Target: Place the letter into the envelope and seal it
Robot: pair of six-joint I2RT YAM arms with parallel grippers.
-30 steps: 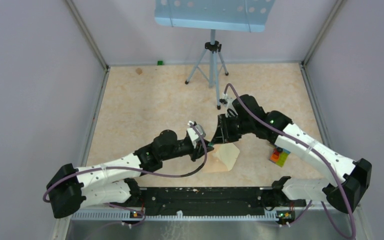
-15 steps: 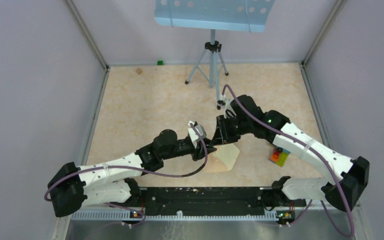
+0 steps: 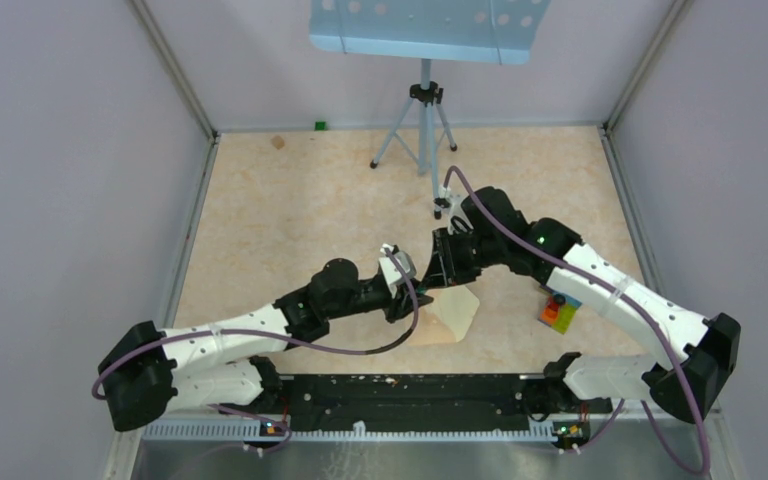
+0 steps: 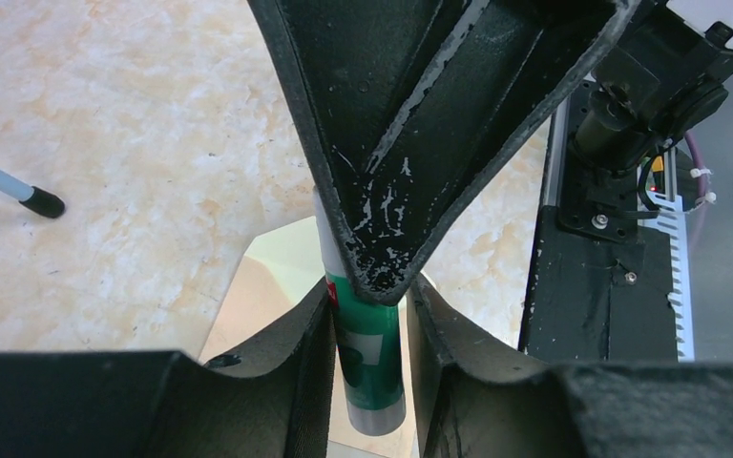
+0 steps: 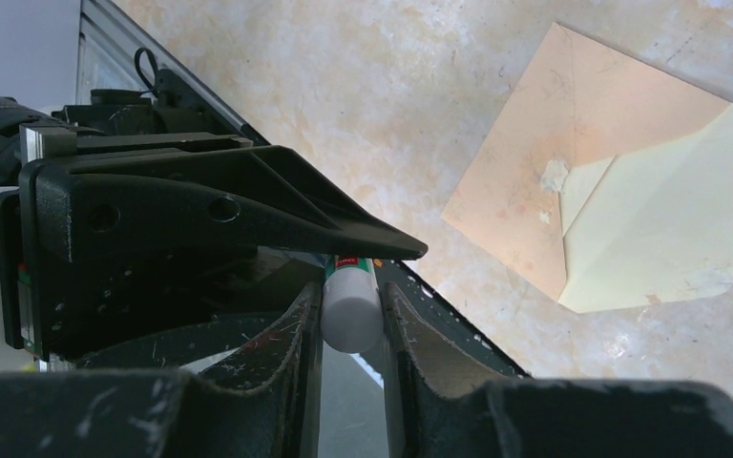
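Close before me is a green-and-white glue stick (image 4: 370,363), above the marbled beige table (image 3: 290,200). Far ahead I see a pale-blue perforated music stand (image 3: 422,30) on a tripod and a small green cube (image 3: 319,125) by the back wall. A multicoloured block (image 3: 560,313) lies to my right.

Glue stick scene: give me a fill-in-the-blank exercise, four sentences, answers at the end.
The glue stick sits between the fingers of ___ grippers.
Its label is mostly ___.
The right gripper is shut on its ___ end.
The envelope lies on the table, touched by ___ gripper.
Missing words: both, green, white, neither.
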